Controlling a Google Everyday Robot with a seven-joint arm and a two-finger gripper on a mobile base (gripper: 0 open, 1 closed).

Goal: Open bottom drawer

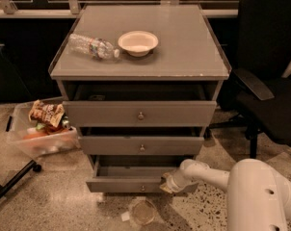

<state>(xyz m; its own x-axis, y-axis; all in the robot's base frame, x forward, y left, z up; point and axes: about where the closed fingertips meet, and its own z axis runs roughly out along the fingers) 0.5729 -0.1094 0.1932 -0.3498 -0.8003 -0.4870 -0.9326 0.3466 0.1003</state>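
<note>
Because the grey cabinet stacks its three drawers with the smallest at floor level, the robot's white arm reaches in low from the near right, its gripper pointing steeply down. This low approach probably lets it pull the drawer straight toward the viewer. The gripper rests against the right end of the bottom drawer, at the front panel's edge and to the right of the central knob. Whether the gripper is open or closed cannot be told.

The bottom drawer sits at the foot of the cabinet, under the two taller fronts. It stands partly pulled out, with a strip of plain grey tray showing behind the panel. The short, narrow front is matte grey. Its small round metal knob is at the centre, untouched.
</note>
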